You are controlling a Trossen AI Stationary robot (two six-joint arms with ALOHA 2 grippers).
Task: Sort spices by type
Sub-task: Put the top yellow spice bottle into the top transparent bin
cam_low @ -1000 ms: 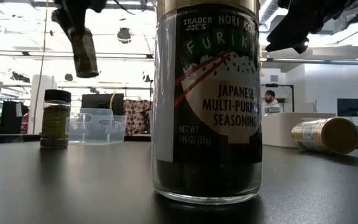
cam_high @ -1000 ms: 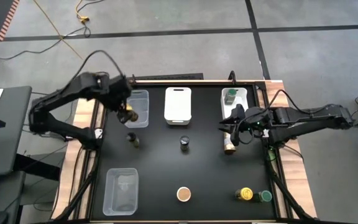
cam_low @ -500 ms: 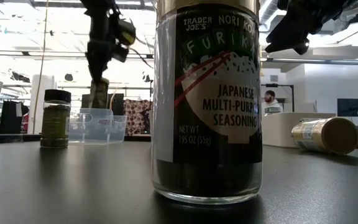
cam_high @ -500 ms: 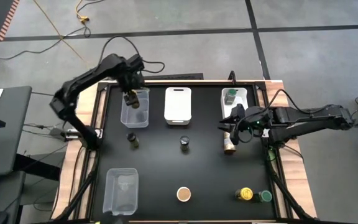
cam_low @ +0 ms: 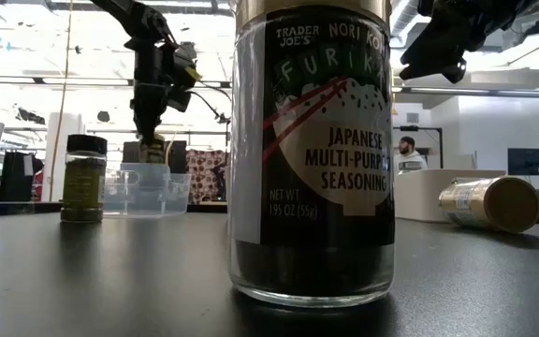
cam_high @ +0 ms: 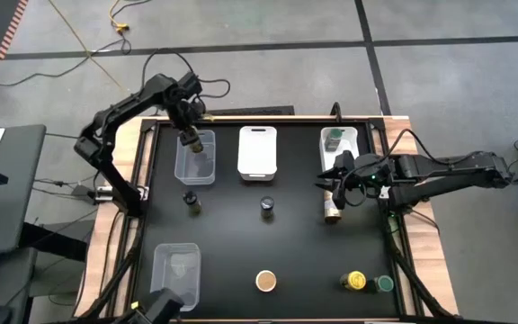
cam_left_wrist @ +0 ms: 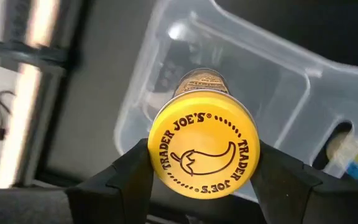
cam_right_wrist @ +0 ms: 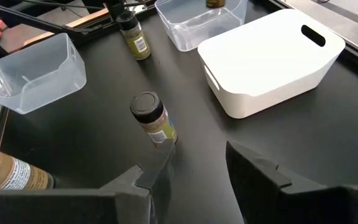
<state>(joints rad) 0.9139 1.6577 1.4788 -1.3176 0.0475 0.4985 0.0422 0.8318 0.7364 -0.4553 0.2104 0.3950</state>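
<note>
My left gripper [cam_high: 190, 137] is shut on a yellow-topped spice jar [cam_left_wrist: 204, 152] above the far-left clear bin [cam_high: 196, 160]. In the low view the jar [cam_low: 153, 150] hangs at that bin's rim [cam_low: 143, 168]. My right gripper [cam_high: 338, 180] is open and hovers over a tan-topped jar [cam_high: 333, 212] that lies on its side near the far-right white bin [cam_high: 344, 144]. Upright on the table stand a dark-topped jar [cam_high: 192, 202], a grey-topped jar [cam_high: 267, 208], a tan-topped jar [cam_high: 265, 281], a yellow-topped jar [cam_high: 356, 281] and a green-topped jar [cam_high: 383, 283]. My left gripper pinches the jar's yellow cap [cam_left_wrist: 166, 134] between its two fingers [cam_left_wrist: 132, 171], one on each side of the cap's rim. The fingers come from above, pointing down. The jar hangs upright below them, lifted clear, its lower end at the clear bin's opening.
A white bin [cam_high: 257, 151] sits upright at the far middle, and a second clear bin [cam_high: 175, 274] near the left corner. A green-topped jar [cam_high: 333, 139] stands in the far-right white bin. The mat's middle is open. A person shows far off in the room [cam_low: 406, 150].
My left gripper has moved from the clear bin's left side toward the far edge and come down over the bin. The jar it holds has swung from tilted to upright and dropped to the bin's rim. The right arm has kept still.
</note>
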